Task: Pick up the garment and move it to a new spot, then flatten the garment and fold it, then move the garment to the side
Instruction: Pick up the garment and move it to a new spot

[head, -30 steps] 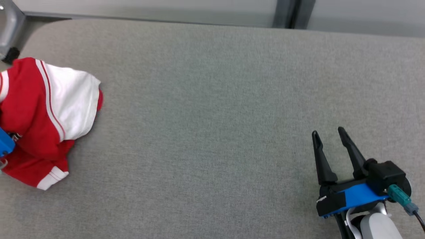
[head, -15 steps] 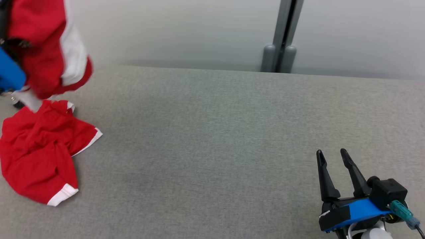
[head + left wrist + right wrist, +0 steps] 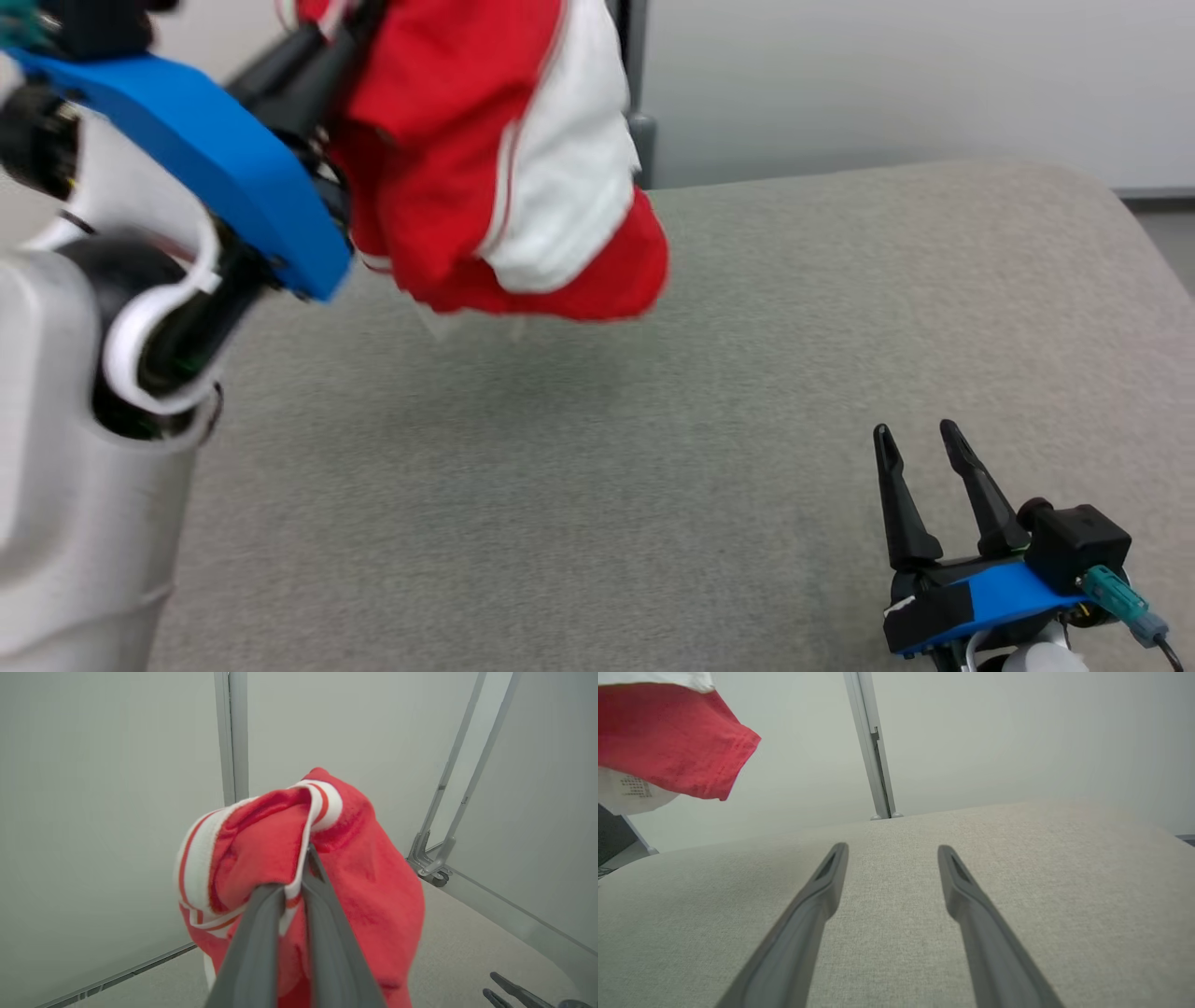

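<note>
The garment (image 3: 495,159) is red with white panels and striped trim. It hangs in the air above the grey table (image 3: 653,448), bunched up and clear of the surface. My left gripper (image 3: 341,42) is raised at the upper left and shut on the garment; in the left wrist view its fingers (image 3: 299,891) pinch the striped edge of the garment (image 3: 355,858). My right gripper (image 3: 920,443) is low at the lower right, open with nothing between its fingers. The right wrist view shows its spread fingertips (image 3: 892,851) over bare table, with the garment's hem (image 3: 677,742) hanging at the upper left.
The grey fabric table (image 3: 1017,882) curves off at its right end. Pale partition walls stand behind it, with a grey post (image 3: 639,84) and caster feet (image 3: 432,870) at their base.
The head camera has tilted and turned. My left gripper has lifted the garment off the table's left end and swung it up toward the middle. The right gripper has moved a little too, still open.
</note>
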Tool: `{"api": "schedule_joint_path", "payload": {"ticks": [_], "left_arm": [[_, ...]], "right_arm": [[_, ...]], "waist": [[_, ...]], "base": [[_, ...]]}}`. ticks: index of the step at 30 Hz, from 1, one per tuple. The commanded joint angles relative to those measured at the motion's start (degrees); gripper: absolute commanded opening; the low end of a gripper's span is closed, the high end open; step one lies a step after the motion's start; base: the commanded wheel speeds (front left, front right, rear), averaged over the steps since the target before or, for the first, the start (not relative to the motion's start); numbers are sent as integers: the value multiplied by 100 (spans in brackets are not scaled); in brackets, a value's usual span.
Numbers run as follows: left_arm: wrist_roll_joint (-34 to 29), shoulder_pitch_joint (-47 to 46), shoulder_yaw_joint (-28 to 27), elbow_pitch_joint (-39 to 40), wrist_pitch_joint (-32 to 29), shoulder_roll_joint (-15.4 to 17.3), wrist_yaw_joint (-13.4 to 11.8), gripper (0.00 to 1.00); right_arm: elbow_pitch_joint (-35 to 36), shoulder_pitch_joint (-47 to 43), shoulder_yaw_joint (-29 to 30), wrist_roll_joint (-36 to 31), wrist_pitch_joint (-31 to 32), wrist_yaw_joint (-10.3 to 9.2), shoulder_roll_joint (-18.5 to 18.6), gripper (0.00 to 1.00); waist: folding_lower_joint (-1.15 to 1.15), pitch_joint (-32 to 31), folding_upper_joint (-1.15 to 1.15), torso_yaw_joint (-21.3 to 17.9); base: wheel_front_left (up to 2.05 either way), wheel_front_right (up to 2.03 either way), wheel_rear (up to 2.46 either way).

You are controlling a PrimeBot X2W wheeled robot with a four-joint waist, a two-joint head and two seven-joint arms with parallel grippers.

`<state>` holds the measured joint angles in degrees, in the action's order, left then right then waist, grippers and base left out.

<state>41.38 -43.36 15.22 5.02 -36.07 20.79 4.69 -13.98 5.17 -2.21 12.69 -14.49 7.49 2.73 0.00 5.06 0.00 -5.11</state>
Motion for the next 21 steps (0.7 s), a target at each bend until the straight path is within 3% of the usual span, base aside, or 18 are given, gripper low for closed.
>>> {"api": "schedule_joint_path", "payload": {"ticks": [1, 8, 15, 16, 18, 19, 21], "left_arm": [[-9, 137, 90, -47, -2, -51, 29, 0], [-225, 785, 648, -771, 203, -270, 55, 0], [-594, 1353, 1110, -1986, 687, -545, -13, 0], [-640, 1398, 1181, -2129, 774, -597, -28, 6], [-813, 1484, 1324, -2358, 958, -663, -35, 79], [-862, 1510, 1362, -2452, 1065, -710, -62, 100], [-933, 1540, 1429, -2583, 1297, -824, -78, 100]], "right_arm": [[9, 49, -6, 13, -30, 1, 27, 100], [-23, 152, -67, 119, -48, 1, 27, 100], [-34, 218, -121, 164, -68, 1, 26, 100], [-35, 230, -124, 171, -65, 1, 26, 100], [-45, 233, -120, 183, -70, 1, 27, 100], [-50, 226, -111, 183, -70, 1, 27, 100], [-70, 191, -76, 191, -70, 1, 25, 100]], "waist": [[0, -22, 0, -153], [0, 176, 0, -635], [0, 287, 0, -818], [0, 303, 0, -827], [0, 321, 0, -823], [0, 328, 0, -806], [0, 334, 0, -731]], "base": [[0, 0, 0], [0, 0, 0], [0, 0, 0], [0, 0, 0], [0, 0, 0], [0, 0, 0], [0, 0, 0]]}}
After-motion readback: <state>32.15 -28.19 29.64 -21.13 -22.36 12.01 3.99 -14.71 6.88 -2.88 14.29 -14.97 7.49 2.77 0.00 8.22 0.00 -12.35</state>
